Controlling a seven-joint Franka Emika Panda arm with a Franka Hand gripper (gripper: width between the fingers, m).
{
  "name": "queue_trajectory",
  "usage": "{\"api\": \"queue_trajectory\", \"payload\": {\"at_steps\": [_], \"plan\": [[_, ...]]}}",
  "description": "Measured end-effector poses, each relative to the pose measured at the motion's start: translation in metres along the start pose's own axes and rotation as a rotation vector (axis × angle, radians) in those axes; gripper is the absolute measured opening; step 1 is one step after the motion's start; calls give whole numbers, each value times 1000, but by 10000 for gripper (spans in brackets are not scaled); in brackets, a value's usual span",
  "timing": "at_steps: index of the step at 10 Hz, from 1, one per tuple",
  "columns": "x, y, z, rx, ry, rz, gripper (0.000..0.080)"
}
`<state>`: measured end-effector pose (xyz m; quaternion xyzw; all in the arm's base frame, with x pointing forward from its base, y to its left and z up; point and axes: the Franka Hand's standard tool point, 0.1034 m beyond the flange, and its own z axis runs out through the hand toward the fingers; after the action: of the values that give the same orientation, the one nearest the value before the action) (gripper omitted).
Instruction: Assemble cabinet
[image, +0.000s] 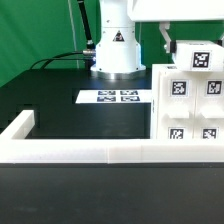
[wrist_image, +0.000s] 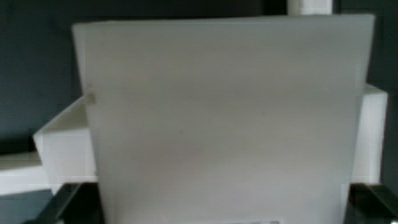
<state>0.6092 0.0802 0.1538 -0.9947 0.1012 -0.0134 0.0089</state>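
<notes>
I've got open black table (image: 60, 100) on the exterior view's left; the cabinet (image: 192, 100) blocks the right, border rail (image: 90, 153) walls the front.

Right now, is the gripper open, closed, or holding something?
Gripper: holding something. Its fingers are partly visible; a white cabinet panel fills the wrist view, and the exterior view shows them gripping a white tagged block at the top right.

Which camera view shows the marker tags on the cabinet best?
The exterior view: the cabinet stands at its right with several black-and-white tags clear. The wrist view shows only a plain white panel close up, with no tag visible.
</notes>
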Motion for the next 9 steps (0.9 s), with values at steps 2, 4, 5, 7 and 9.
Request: {"api": "queue_trajectory", "payload": {"at_steps": [2, 4, 5, 7, 9], "plan": [[-1, -4, 0, 2, 4, 190, 561], [-1, -4, 0, 3, 3, 358, 561], [-1, -5, 0, 4, 3, 400, 561], [-1, -6, 1, 5, 4, 538, 561], [-1, -7, 1, 7, 4, 660, 561]]}}
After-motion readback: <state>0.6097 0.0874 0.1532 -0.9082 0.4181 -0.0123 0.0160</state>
